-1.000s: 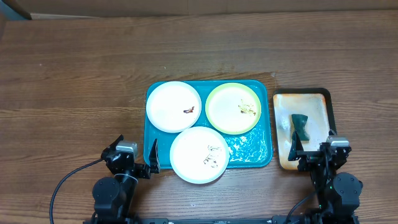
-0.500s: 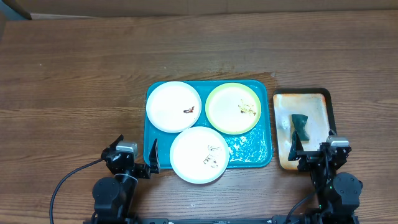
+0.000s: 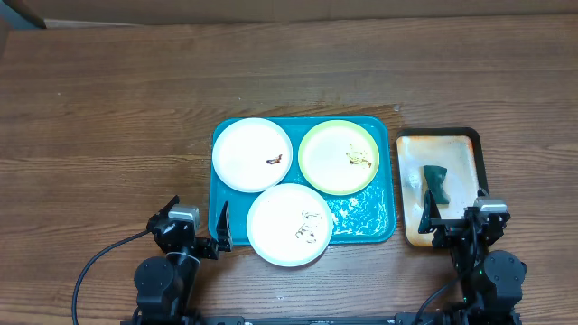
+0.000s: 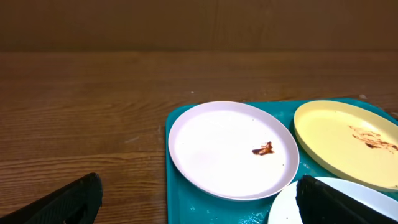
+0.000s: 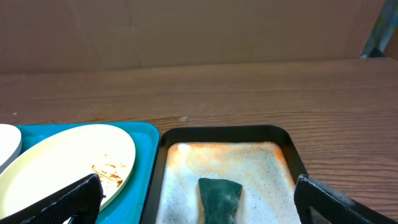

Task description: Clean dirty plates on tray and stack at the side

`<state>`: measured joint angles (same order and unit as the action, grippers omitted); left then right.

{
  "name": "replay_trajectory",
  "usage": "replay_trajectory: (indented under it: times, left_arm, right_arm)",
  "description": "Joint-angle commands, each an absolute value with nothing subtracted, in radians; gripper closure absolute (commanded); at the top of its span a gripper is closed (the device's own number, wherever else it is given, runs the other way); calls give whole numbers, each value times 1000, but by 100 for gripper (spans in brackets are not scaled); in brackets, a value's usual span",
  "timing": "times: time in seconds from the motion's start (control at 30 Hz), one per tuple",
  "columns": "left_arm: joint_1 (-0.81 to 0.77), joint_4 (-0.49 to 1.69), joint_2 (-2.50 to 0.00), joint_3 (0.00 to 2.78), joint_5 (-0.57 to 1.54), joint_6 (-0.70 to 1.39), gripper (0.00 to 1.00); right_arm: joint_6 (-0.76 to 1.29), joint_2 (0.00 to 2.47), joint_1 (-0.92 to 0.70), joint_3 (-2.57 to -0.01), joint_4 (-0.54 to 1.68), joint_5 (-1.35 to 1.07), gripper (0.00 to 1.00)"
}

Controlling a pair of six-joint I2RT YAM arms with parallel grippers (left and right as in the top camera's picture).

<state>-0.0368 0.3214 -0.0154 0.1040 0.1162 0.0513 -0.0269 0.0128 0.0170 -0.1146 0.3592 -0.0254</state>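
Hiding much of 1 plate (image 4: 379, 196), left gripper (image 4: 199, 202) gapes.

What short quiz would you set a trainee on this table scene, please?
1. How many plates lie on the teal tray? A two, B three, C four.
2. True or false: the green sponge lies in the black-rimmed tray.
3. Fill in: the left gripper and right gripper both stand ____.
Key: 1 B; 2 true; 3 open.
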Motion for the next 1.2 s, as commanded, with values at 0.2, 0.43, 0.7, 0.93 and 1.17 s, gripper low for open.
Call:
replay_trajectory:
  times: [0.2, 0.43, 0.7, 0.93, 1.17]
  left_arm:
    - [-33, 316, -4, 96, 121, 37, 0]
    - [-33, 316, -4, 96, 121, 37, 0]
    - [-33, 316, -4, 96, 121, 37, 0]
    - [-33, 316, -4, 96, 121, 37, 0]
    - [-33, 316, -4, 96, 121, 37, 0]
  right_arm:
    - [-34, 4, 7, -106, 350, -20, 0]
    - [-32, 4, 7, -106, 346, -32, 0]
    - [54, 32, 7, -193, 369, -136, 0]
    - [56, 302, 7, -452, 434, -137, 0]
    - [56, 854, 7, -933, 737, -329, 0]
